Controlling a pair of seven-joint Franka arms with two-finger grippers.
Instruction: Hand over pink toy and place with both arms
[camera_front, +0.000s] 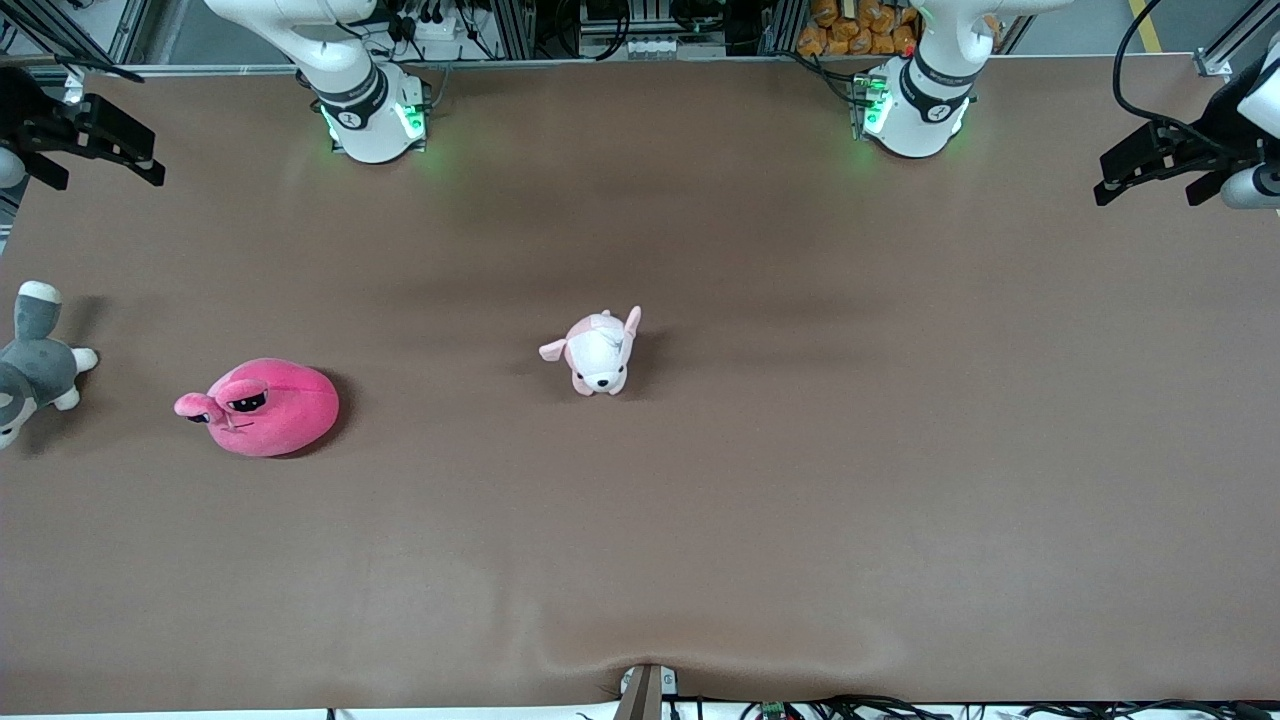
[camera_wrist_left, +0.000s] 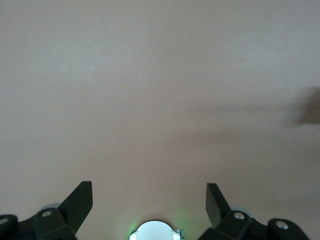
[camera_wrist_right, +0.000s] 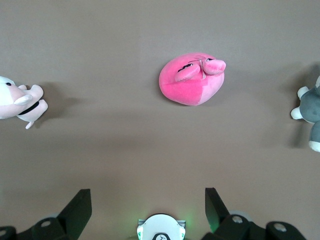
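Observation:
The pink toy (camera_front: 270, 408), a round hot-pink plush with black squinting eyes, lies on the brown table toward the right arm's end. It also shows in the right wrist view (camera_wrist_right: 192, 82). My right gripper (camera_front: 100, 150) is held high over the right arm's end of the table, open and empty (camera_wrist_right: 147, 192), well apart from the toy. My left gripper (camera_front: 1150, 178) is held high over the left arm's end, open and empty (camera_wrist_left: 149, 186), with only bare table under it. The right arm waits; the left arm moves slowly.
A pale pink-and-white puppy plush (camera_front: 598, 352) stands near the table's middle and shows in the right wrist view (camera_wrist_right: 17, 102). A grey-and-white plush (camera_front: 35, 365) lies at the table edge at the right arm's end, beside the pink toy.

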